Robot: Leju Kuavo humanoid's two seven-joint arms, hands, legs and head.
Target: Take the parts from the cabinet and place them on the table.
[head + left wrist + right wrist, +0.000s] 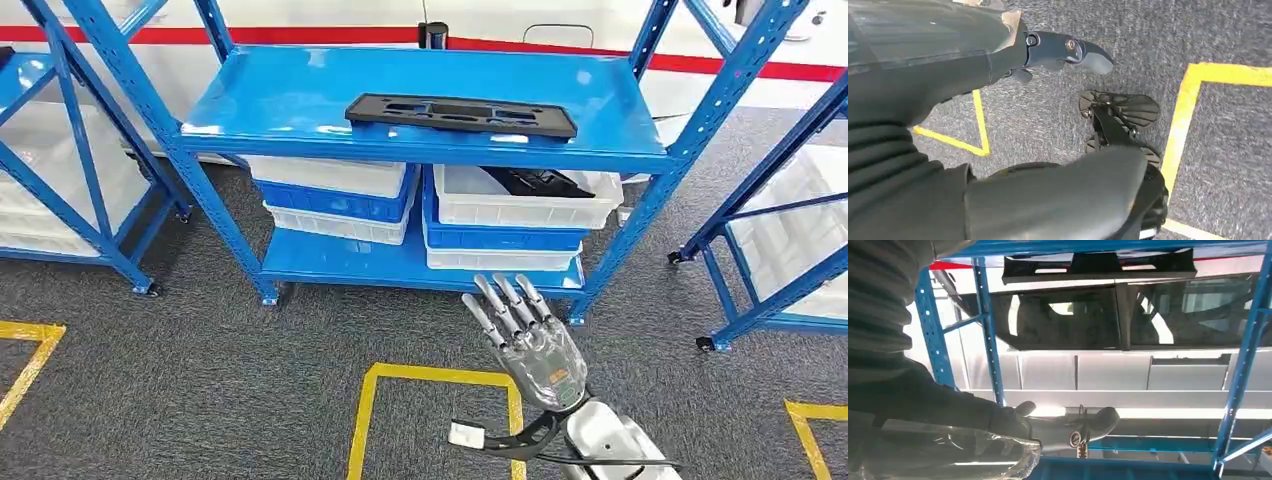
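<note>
A long flat black part [461,114] lies on the top shelf of the blue cabinet [300,95]. The same black part [1098,265] appears above the shelf edge in the right wrist view. Another dark part [535,181] rests in the upper right white bin [470,205]. My right hand [525,335] is raised in front of the lower shelf, fingers straight and apart, holding nothing. The right hand [1068,427] shows its thumb stretched out near the shelf edge. My left hand [1063,52] hangs over the carpet with its thumb out and nothing in it.
White and blue bins [335,195] are stacked on the lower shelf. More blue racks stand at the left [70,150] and right [780,230]. Yellow floor tape [435,378] marks a square on the grey carpet in front of the cabinet.
</note>
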